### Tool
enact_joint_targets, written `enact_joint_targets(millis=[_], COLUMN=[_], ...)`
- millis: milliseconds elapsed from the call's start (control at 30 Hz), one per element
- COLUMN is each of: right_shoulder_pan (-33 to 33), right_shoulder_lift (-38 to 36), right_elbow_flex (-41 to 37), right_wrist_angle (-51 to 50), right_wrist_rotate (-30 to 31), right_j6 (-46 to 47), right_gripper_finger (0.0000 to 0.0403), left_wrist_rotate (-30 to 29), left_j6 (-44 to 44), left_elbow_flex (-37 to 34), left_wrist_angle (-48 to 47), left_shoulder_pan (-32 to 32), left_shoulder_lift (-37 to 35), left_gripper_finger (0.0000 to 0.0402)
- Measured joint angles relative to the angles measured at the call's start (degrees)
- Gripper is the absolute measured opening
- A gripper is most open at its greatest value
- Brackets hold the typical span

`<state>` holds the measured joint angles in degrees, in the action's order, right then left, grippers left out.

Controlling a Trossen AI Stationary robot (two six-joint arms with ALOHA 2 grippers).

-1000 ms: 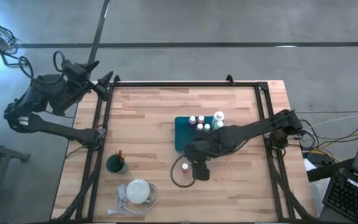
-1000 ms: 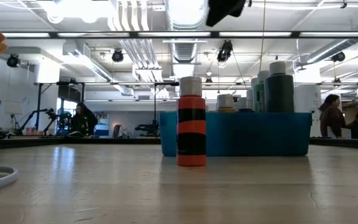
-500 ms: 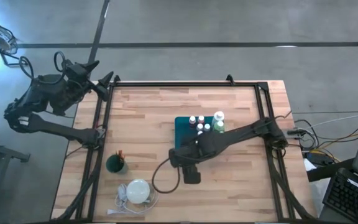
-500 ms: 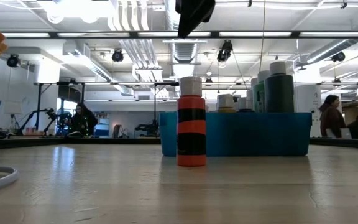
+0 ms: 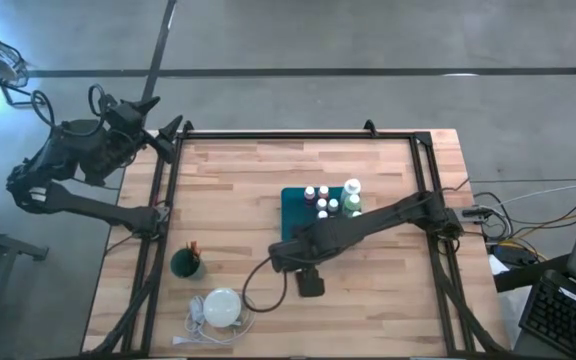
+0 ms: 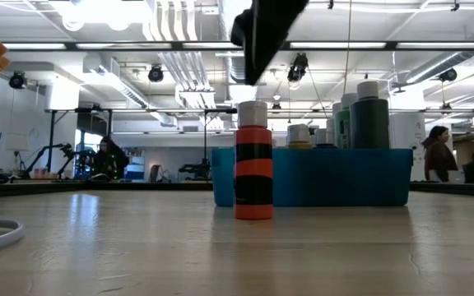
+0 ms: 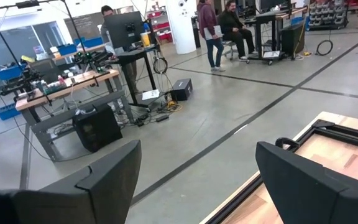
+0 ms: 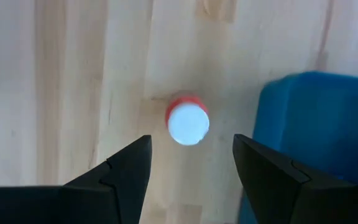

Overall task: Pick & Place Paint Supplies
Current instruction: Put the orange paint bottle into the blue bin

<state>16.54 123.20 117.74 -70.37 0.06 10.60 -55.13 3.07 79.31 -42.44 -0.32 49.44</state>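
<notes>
- the bench [image 5: 228,180] has much bare wood along its far edge and on its left half; near the middle stands the teal tray [image 5: 293,212], and by the near left corner a dark green cup [image 5: 187,264] with brushes [image 5: 193,247] and a white disc [image 5: 222,307] with a cord.
- a black frame runs along the bench edges, with the floor open around it.
- the red paint bottle [image 6: 253,161] stands upright on the wood, alone, just beside the near left corner of the tray and not touching it; it has a white cap, and in the low view a black band crosses its red-orange body.
- other white-capped bottles [image 5: 330,199] stand inside the tray, toward its far right corner.
- the right arm reaches from the right edge across the tray, its wrist turned down; the right gripper [image 8: 190,163] hangs above the red bottle, fingers spread apart with the white cap seen between them, gripping nothing.
- the left gripper [image 7: 194,180] waits outside the far left corner of the bench, folded back, its fingers wide apart and empty.
</notes>
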Motion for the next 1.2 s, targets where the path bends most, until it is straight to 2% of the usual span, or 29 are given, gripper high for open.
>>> enact_joint_targets(millis=[567,1200], right_shoulder_pan=[0.06,0.03], right_shoulder_lift=[0.09,0.09], right_elbow_flex=[-8.77,-12.11], right_wrist_angle=[5.92,11.56], right_wrist_rotate=[-0.37,-0.05], right_j6=[-0.56,2.50], right_gripper_finger=[0.0233,0.0189], left_wrist_rotate=[-0.04,-0.04], left_j6=[-0.01,-0.02], left_elbow_flex=[0.00,0.00], left_wrist_angle=[0.00,-0.02], left_shoulder_pan=[0.00,0.00], left_shoulder_lift=[0.01,0.01], left_gripper_finger=[0.0320,0.0320])
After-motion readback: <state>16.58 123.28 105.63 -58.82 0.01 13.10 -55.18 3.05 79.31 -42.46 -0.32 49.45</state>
